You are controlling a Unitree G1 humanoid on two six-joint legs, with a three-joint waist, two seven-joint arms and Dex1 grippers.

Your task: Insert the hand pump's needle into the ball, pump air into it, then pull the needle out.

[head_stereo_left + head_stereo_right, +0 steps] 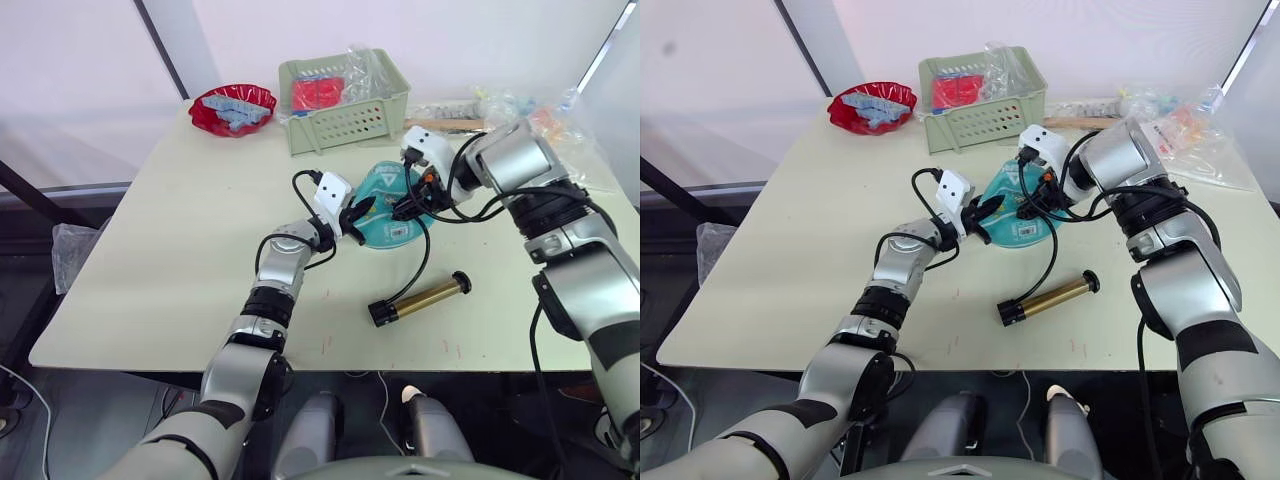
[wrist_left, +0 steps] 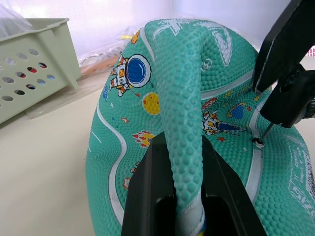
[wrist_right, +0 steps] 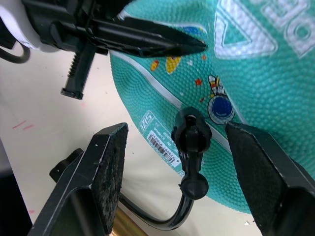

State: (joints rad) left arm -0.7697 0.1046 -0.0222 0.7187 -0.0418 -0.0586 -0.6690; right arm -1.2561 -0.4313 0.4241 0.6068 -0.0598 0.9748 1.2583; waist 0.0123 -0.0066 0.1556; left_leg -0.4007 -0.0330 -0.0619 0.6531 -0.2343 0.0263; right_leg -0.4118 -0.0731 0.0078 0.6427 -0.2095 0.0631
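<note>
Pale tabletop (image 1: 180, 250): left fingers (image 2: 184, 196) pinch a fold of the limp ball (image 1: 385, 205); right fingers (image 3: 110, 172) gape around the needle (image 2: 266, 132) fitting, hand pump (image 1: 420, 298) lying nearby.

**Bright, even daylight from behind the desk**

Light comes from the pale backdrop beyond the desk (image 1: 180, 250), washing it out almost to white. Shadows are soft and short, faint beside the ball (image 1: 390, 205). In the left wrist view the basket (image 2: 29, 64) behind the ball is slightly soft, and the nearest black jaws blur. Straight desk edges bow slightly outward.
</note>
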